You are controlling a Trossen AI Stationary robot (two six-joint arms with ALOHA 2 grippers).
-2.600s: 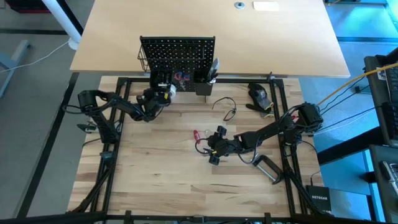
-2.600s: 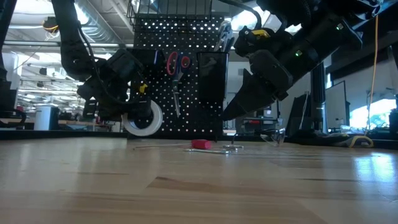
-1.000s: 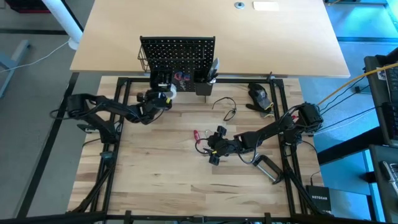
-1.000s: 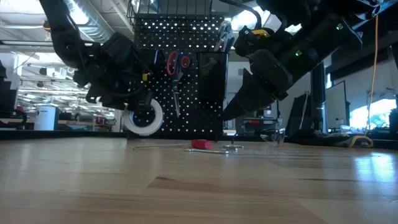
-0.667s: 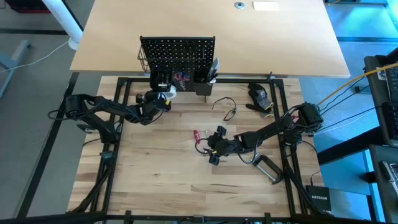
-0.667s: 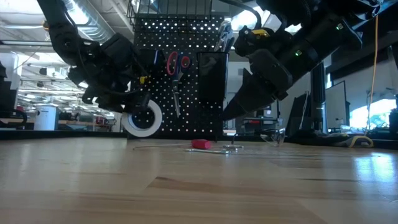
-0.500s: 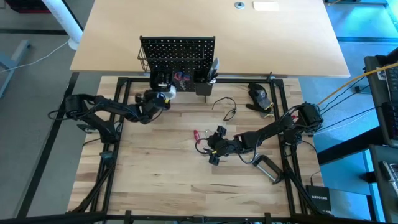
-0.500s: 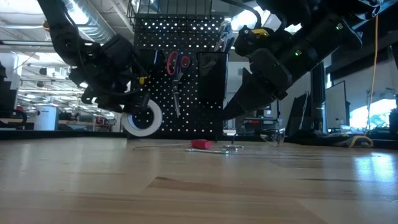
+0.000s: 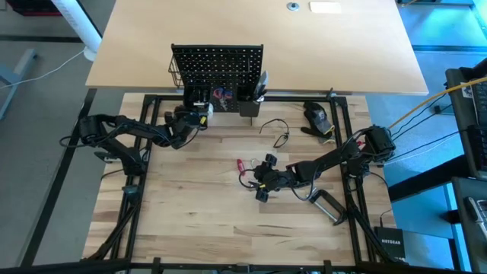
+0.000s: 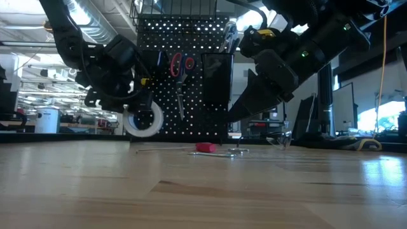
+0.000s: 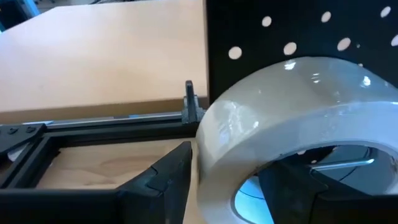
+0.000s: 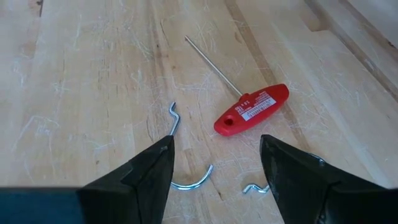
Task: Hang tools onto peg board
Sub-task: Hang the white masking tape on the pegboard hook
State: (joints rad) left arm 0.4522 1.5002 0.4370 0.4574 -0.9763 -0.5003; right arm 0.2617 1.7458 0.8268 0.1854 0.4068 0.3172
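The peg board point(image 9: 217, 65) stands upright at the far edge of the tabletop point(image 9: 190, 198). The left claw point(image 10: 137, 105) pinches the tape roll point(image 10: 142, 121) right against the board's lower left face, its hole apparently facing the board; this arm is far nearer. The right claw point(image 12: 214, 165), spread, hovers mid-tabletop over a red-handled key point(image 12: 249, 106), whose shaft points away.

"NETGEAR" on black box point(image 9: 393, 245)
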